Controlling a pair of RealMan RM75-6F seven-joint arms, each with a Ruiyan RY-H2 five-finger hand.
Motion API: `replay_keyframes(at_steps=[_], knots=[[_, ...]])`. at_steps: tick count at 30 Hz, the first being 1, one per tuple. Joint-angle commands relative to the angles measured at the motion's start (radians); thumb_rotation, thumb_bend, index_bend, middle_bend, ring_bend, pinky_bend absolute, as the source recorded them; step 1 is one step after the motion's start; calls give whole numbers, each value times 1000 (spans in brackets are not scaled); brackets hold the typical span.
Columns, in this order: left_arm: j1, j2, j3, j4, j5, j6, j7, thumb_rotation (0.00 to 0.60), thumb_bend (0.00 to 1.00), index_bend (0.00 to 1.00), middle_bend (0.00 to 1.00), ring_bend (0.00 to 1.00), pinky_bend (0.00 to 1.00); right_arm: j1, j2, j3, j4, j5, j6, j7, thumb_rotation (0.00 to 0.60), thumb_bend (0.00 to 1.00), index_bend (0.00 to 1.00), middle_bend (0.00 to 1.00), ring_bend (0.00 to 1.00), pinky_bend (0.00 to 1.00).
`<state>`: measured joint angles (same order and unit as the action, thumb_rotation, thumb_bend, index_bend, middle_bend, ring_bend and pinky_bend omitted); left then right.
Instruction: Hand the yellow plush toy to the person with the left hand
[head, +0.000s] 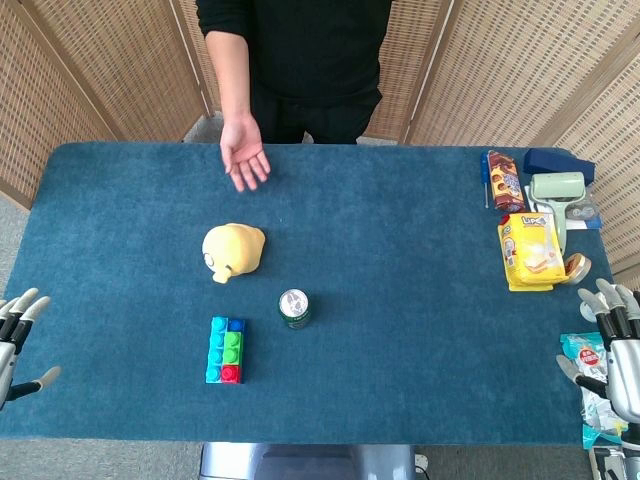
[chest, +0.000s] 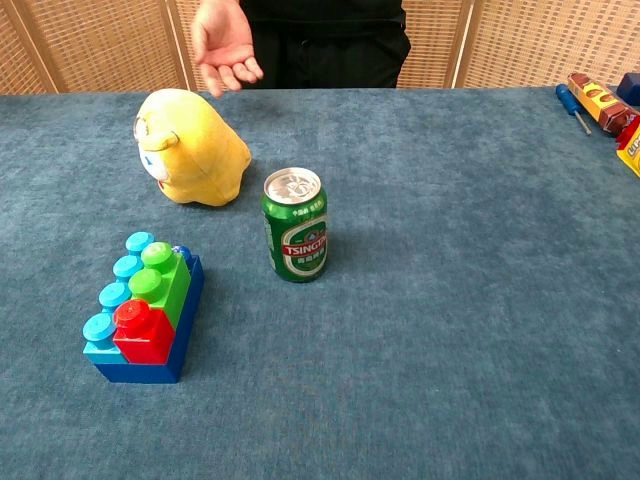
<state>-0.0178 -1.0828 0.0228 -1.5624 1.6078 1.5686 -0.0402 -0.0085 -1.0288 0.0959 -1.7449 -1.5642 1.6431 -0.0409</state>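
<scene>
The yellow plush toy (head: 234, 251) (chest: 192, 147) lies on the blue table, left of centre, untouched by either hand. Behind it the person holds an open palm (head: 245, 155) (chest: 224, 45) over the far edge. My left hand (head: 17, 335) hangs at the table's left edge, fingers spread and empty, well away from the toy. At the right edge my right hand (head: 615, 345) is likewise spread and holds nothing. Neither hand shows in the chest view.
A green can (head: 294, 308) (chest: 295, 224) stands just right of and nearer than the toy. A block of coloured bricks (head: 226, 349) (chest: 143, 311) sits in front. Snack packs (head: 530, 250), a lint roller and a screwdriver (chest: 573, 106) crowd the far right.
</scene>
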Motion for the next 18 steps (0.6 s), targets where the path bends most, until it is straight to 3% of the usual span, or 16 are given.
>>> replay_keyframes(at_steps=[1,12,18], knots=[[-1,-1,-1,2,-2,-2,0,600,115,0,0,0,71,0,1,0,1,-1,0,2,600,66,132,0,11,0],[-22,-9,-15,5,-13,-29,-6,600,115,0,0,0,70,-2,6,1,-2,7,-1,14,600,67,132,0,11,0],[-130,-53,-83,38,21,-78,-97,600,114,0,0,0,71,9,7,6,-2,25,-23,14,600,68,132,0,11,0]])
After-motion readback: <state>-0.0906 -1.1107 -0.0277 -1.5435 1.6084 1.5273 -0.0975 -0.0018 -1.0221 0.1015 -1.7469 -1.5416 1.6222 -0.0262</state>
